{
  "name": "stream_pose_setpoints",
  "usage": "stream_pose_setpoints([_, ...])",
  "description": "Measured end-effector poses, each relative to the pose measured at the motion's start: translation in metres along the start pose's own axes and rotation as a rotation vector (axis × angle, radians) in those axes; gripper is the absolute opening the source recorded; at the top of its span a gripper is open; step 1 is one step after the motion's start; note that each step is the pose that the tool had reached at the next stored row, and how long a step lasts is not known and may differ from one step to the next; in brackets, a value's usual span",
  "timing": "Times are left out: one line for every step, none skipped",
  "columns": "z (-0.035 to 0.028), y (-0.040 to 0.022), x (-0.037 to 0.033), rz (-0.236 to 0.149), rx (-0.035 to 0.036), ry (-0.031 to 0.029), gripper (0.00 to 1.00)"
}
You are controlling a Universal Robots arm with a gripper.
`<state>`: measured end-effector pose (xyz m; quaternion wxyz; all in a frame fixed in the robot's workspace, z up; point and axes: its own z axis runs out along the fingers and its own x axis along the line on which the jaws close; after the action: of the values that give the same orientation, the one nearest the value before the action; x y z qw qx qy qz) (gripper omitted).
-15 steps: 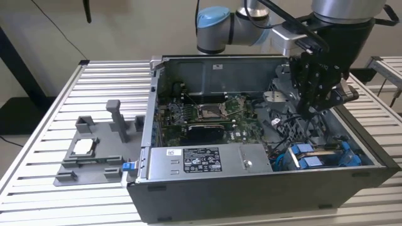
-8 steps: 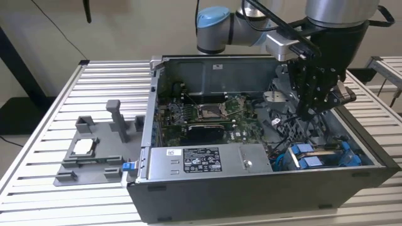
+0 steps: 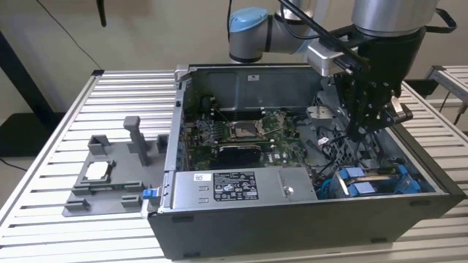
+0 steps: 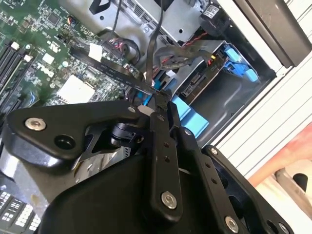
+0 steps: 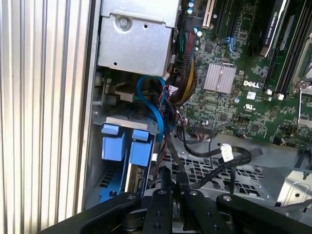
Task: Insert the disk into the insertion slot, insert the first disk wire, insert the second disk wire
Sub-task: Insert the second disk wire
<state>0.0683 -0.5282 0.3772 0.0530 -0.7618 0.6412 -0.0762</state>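
An open computer case [image 3: 292, 219] is lying on the slatted bench [image 3: 87, 93]. At the exterior view's lower right, the disk [image 3: 369, 183] is sitting in the insertion slot [image 3: 409, 189], long axis running left to right. The end effector [image 3: 363, 129] is hanging directly above it, fingers [image 4: 158, 126] pressed together on a thin black wire [image 4: 151, 53].
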Motion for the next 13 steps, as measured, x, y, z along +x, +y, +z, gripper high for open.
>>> stream_pose_setpoints([0.0001, 0.0001, 0.0002, 0.000, 0.0001, 0.0000, 0.16])
stream_pose_setpoints([0.0002, 0.0000, 0.0003, 0.000, 0.0002, -0.0002, 0.16])
stream_pose_setpoints([0.0003, -0.0004, 0.0006, 0.000, -0.0003, -0.0001, 0.16])
stream_pose_setpoints([0.0004, -0.0008, 0.0011, 0.000, -0.0011, -0.0001, 0.16])
stream_pose_setpoints([0.0006, -0.0014, 0.0019, 0.000, -0.0026, -0.0003, 0.16])
stream_pose_setpoints([0.0008, -0.0021, 0.0029, 0.000, -0.0041, -0.0006, 0.16])
stream_pose_setpoints([0.0011, -0.0027, 0.0047, 0.000, -0.0058, -0.0008, 0.16])
stream_pose_setpoints([0.0015, -0.0032, 0.0073, 0.000, -0.0074, -0.0013, 0.16])
stream_pose_setpoints([0.0018, -0.0035, 0.0102, 0.000, -0.0091, -0.0015, 0.16])
stream_pose_setpoints([0.0023, -0.0039, 0.0135, 0.000, -0.0106, -0.0018, 0.16])
stream_pose_setpoints([0.0027, -0.0044, 0.0172, 0.000, -0.0127, -0.0021, 0.16])
stream_pose_setpoints([0.0033, -0.0049, 0.0209, 0.000, -0.0148, -0.0025, 0.16])
stream_pose_setpoints([0.0038, -0.0055, 0.0245, 0.000, -0.0169, -0.0029, 0.16])
